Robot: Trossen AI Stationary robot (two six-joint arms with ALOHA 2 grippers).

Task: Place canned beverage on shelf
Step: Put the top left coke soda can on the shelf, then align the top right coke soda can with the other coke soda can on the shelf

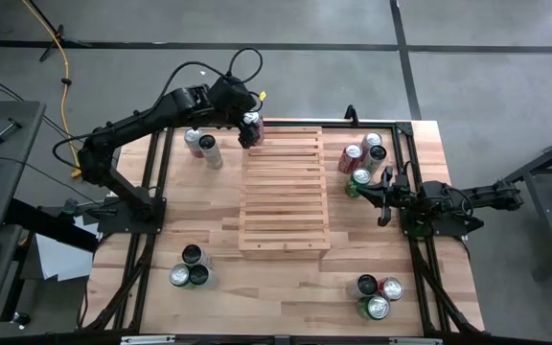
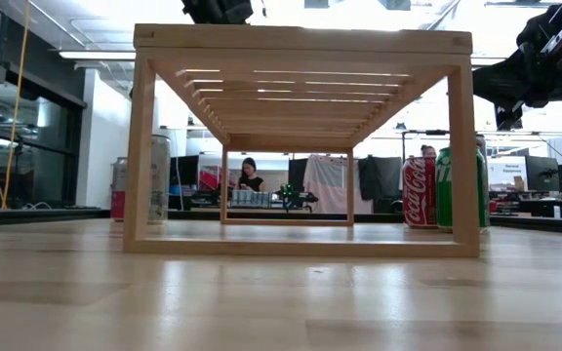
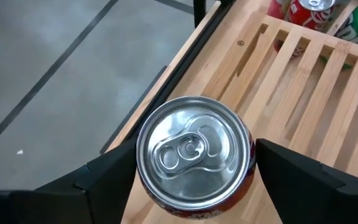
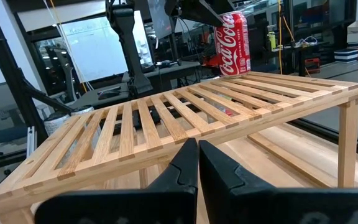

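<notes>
Fingers of the left gripper (image 3: 194, 180) were seen parted, one on each side of the red can (image 3: 194, 158), with no gap showing between each pad and the can wall; the can was judged still gripped, standing upright on the far left corner of the shelf (image 1: 285, 192).

Risks, largest first:

1. Tabletop (image 1: 218, 225) drop. The can was set close to the shelf's corner edge, so a nudge outward during withdrawal could tip it off the shelf onto the tabletop below.
2. Snagging. If the left gripper were lifted or swung before the fingers had cleared the can fully, one pad could drag the can sideways.
3. Slat gaps. The can's base sat over parallel slats; a small shove could leave it rocking on a slat edge.
4. The two spare cans (image 1: 203, 146) just beside that corner could be struck by a falling can.

Right gripper (image 4: 197, 163) was noted clenched on nothing, waiting near the shelf's right side, well apart from the can.
</notes>
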